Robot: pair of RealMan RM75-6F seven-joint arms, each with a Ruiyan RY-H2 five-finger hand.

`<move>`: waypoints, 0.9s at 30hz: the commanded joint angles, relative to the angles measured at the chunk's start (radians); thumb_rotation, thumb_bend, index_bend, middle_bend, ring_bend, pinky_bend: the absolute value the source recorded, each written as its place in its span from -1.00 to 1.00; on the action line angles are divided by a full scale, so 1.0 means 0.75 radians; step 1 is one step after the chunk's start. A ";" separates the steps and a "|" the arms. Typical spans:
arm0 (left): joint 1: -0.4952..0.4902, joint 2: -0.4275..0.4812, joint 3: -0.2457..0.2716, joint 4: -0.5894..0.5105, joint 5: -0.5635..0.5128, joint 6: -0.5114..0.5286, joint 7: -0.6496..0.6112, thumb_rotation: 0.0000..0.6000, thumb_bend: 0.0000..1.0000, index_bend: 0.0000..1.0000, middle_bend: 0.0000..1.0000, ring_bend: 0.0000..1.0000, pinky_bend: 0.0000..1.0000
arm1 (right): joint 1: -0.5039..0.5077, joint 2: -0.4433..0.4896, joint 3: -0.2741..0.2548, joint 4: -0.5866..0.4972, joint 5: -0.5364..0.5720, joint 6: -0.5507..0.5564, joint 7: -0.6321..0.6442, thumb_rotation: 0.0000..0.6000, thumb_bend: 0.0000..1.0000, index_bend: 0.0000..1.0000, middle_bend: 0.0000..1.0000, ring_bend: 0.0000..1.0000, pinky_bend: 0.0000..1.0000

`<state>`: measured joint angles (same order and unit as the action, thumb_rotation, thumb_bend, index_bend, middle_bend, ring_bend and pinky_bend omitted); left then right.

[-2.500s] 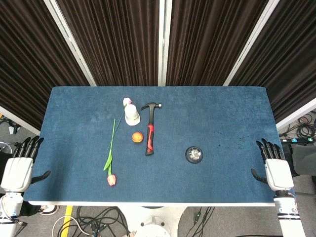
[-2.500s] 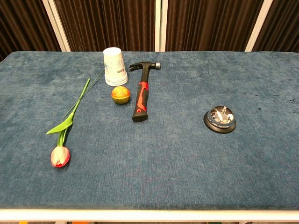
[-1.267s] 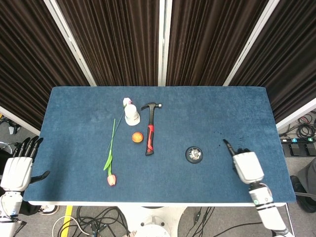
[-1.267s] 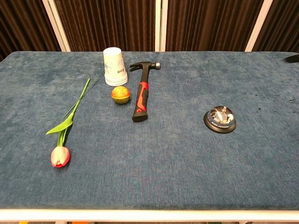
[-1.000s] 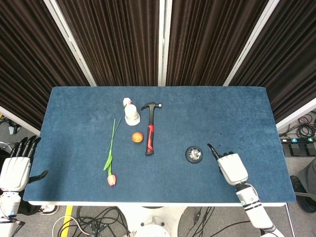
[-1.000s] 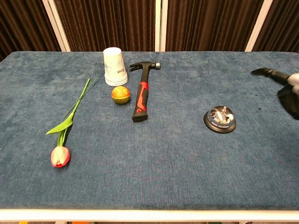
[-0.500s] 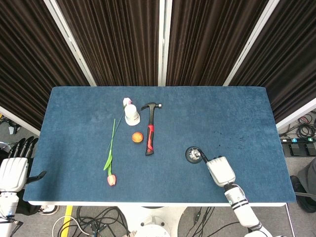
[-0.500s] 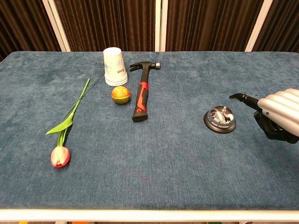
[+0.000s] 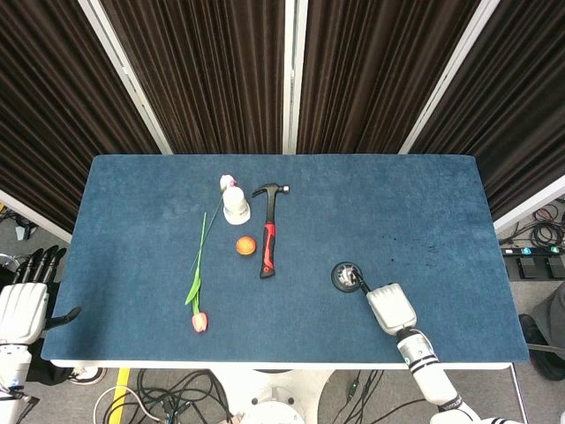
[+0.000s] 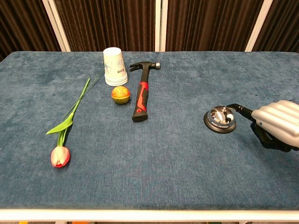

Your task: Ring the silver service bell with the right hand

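The silver service bell (image 9: 347, 276) on its black base stands right of the table's middle, also seen in the chest view as the bell (image 10: 219, 119). My right hand (image 9: 391, 307) lies just right of it, low over the cloth. In the chest view the right hand (image 10: 275, 123) points one dark finger (image 10: 238, 108) at the bell's top while the other fingers are curled in. Its tip is at the bell's right side; I cannot tell whether it touches. My left hand (image 9: 22, 305) hangs off the table's front-left corner with straight, spread fingers and holds nothing.
A red-and-black hammer (image 10: 141, 95) lies at the centre, with an orange ball (image 10: 120, 94) and an upturned paper cup (image 10: 114, 66) to its left. A tulip (image 10: 60, 155) lies near the front left. The blue cloth (image 10: 163, 168) covers the whole table.
My right hand has come in from the table's right edge, moving left until its pointing finger reached the bell. The left hand has drifted slightly outward and down.
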<state>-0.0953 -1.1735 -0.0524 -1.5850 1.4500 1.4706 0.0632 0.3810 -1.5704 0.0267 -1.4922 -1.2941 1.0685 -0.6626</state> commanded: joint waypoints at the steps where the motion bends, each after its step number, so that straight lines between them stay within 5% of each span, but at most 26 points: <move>1: 0.001 0.000 0.000 -0.001 0.001 0.002 0.000 1.00 -0.78 -0.84 -0.89 -1.00 -0.71 | 0.001 0.001 -0.003 -0.005 -0.004 0.010 0.002 1.00 1.00 -1.00 0.66 0.29 0.23; 27: 0.002 0.006 -0.001 -0.002 0.008 0.004 -0.005 1.00 -0.78 -0.84 -0.89 -1.00 -0.71 | 0.013 0.001 -0.010 -0.013 -0.053 0.085 0.058 1.00 1.00 -1.00 0.66 0.29 0.23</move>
<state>-0.0935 -1.1691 -0.0531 -1.5861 1.4553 1.4737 0.0592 0.3919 -1.5749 0.0166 -1.4950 -1.3221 1.1208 -0.6289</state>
